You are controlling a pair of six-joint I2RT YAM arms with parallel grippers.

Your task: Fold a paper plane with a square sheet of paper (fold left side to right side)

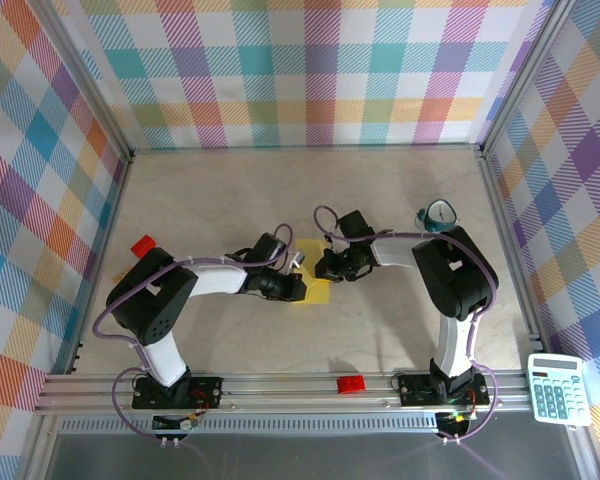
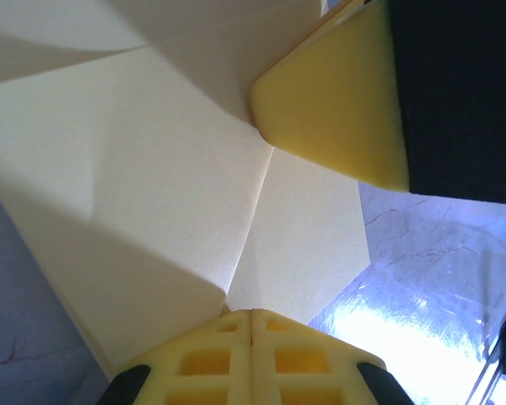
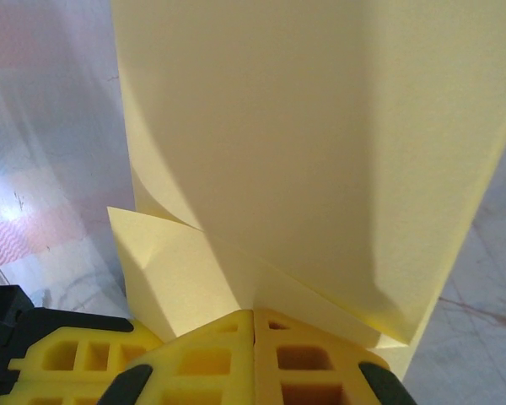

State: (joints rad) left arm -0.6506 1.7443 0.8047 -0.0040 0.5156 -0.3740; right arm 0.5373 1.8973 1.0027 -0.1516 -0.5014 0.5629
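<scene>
The desk is pale and marbled, and walls of checked cloth stand around it on three sides. The square sheet of paper lies near the middle of the desk, and both wrists bend over it, yet from above much of its yellow surface is seen. It does not lie as a flat square. The left wrist view shows several creases that meet near one point, and the right wrist view shows a large flap that stands up and curves a little.

The paper is thin, very light and soft. I judge that it will bend at a touch, slide on the smooth desk and easily take a wrong crease. A good place to hold seems to be the free edge or corner of the raised flap, while the rest is pressed flat close to the crease.

The left jaws are closed, their yellow fingers together at the end of a crease. The right jaws are closed too, their fingers meeting at the foot of the flap. Whether either pair pinches an edge or just presses on the paper, I cannot tell.

The left arm reaches the paper from its left, the right arm from its right. A red brick lies well to the left of the paper. A second red brick sits on the metal rail nearer than the paper. A calculator rests far to the paper's right.
</scene>
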